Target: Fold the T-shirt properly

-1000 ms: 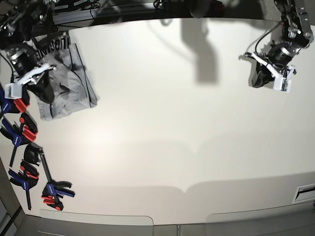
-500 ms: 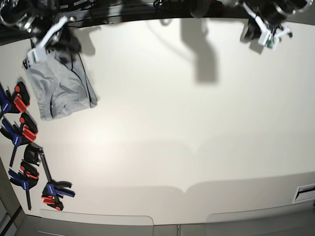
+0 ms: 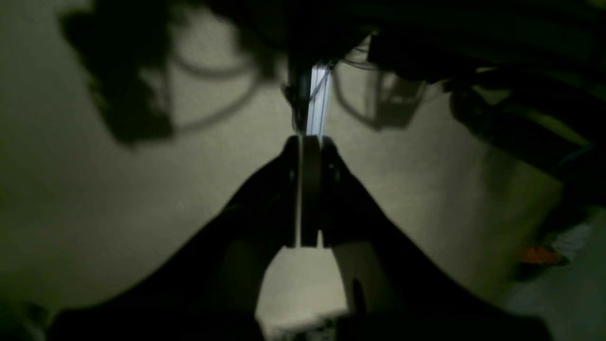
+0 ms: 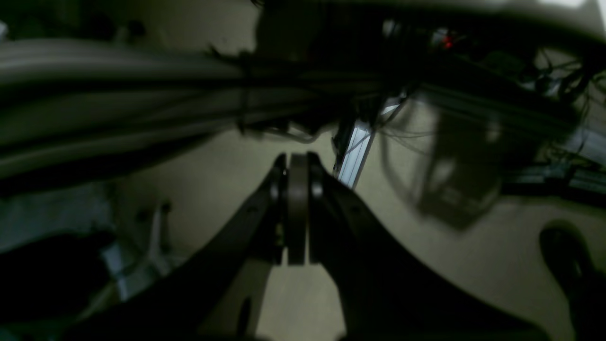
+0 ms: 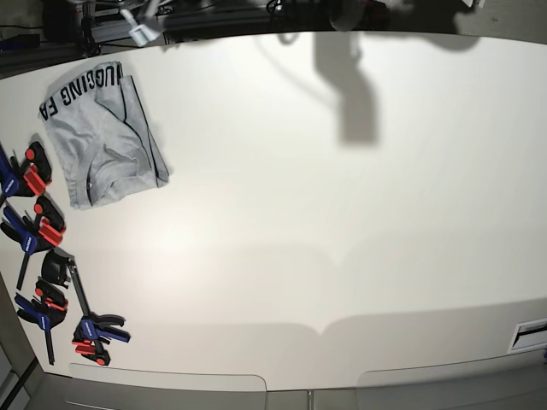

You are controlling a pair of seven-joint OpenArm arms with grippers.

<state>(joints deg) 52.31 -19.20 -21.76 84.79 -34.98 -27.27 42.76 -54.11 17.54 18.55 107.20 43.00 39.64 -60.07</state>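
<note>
The T-shirt [image 5: 104,141] lies folded in a small grey bundle at the table's far left, with black lettering [image 5: 81,85] along its far edge and dark trim lines across it. No gripper touches it. My left gripper [image 3: 307,156] is shut and empty, held over the floor beyond the table's back edge. My right gripper [image 4: 297,170] is also shut and empty, near the cables at the back edge. In the base view both arms are almost out of frame; only a white bit of one arm [image 5: 141,26] shows at the top left.
Several red, blue and black clamps [image 5: 43,256] lie along the table's left edge below the shirt. The white table [image 5: 342,213] stretches to the right. An aluminium rail [image 3: 318,99] and cables [image 4: 473,94] run along the back.
Both arms have pulled back, out of the base view. The arm over the shirt has left it, and the shirt now lies uncovered with its lettering showing.
</note>
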